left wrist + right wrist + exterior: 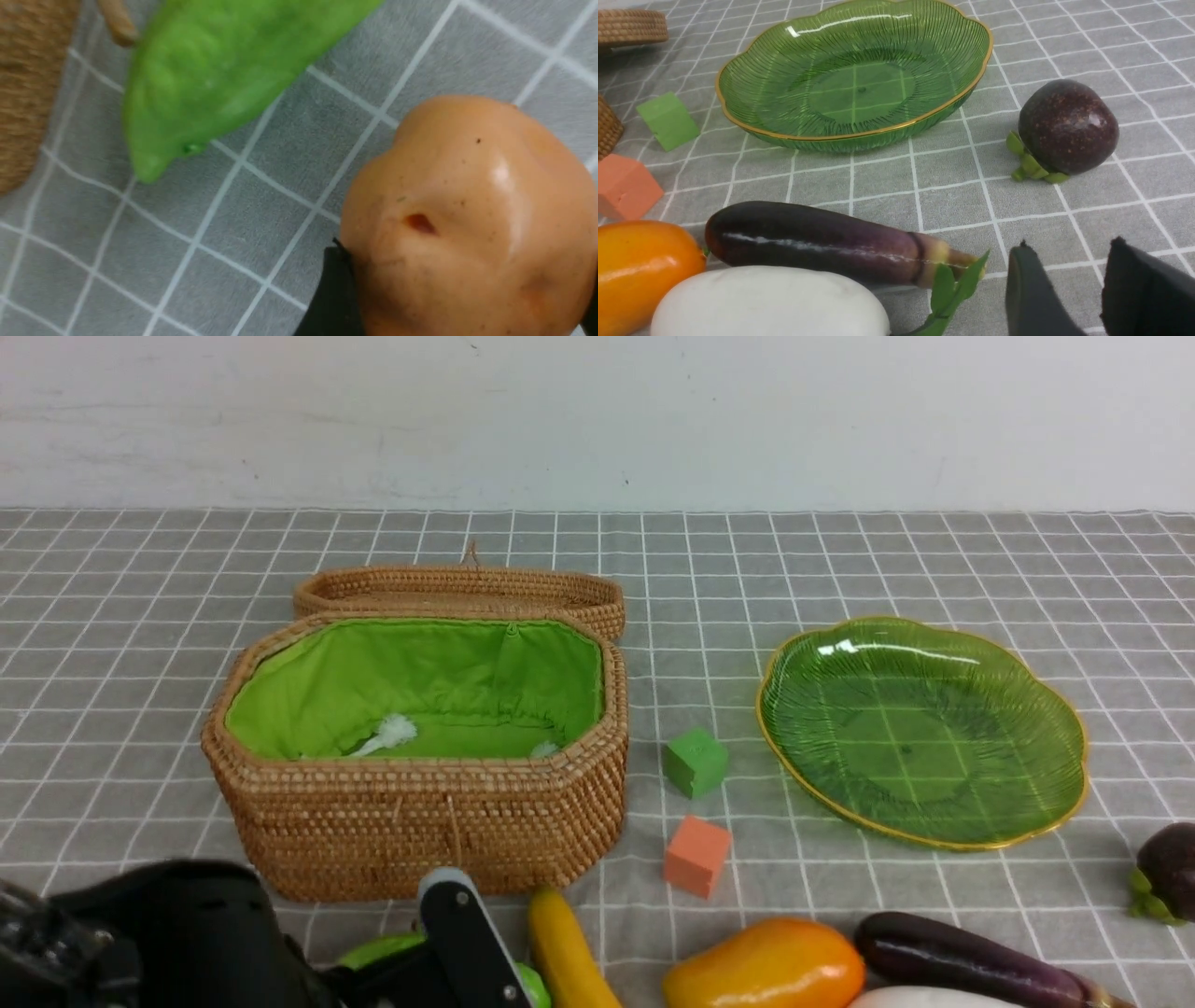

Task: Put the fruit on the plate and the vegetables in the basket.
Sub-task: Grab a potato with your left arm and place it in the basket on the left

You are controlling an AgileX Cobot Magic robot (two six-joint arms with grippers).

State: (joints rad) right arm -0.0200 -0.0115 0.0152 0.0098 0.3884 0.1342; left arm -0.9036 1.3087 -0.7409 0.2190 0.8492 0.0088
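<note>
In the left wrist view a brown potato (467, 186) fills the gap of my left gripper (462, 280). A black finger stands against each side of it; whether they grip it does not show. A pale green gourd (210, 74) lies beside it, close to the basket (420, 821). My right gripper (1070, 242) is open and empty, above the cloth in front of the eggplant (817, 240) and the mangosteen (1066, 126). The green plate (924, 728) holds nothing. Banana (565, 952), mango (766, 966) and a white vegetable (770, 303) lie along the near edge.
The basket's lid (457, 588) lies open behind it, and white tufts sit on the green lining. A green cube (695, 763) and an orange cube (697, 856) stand between basket and plate. My left arm (187, 933) covers the near left corner.
</note>
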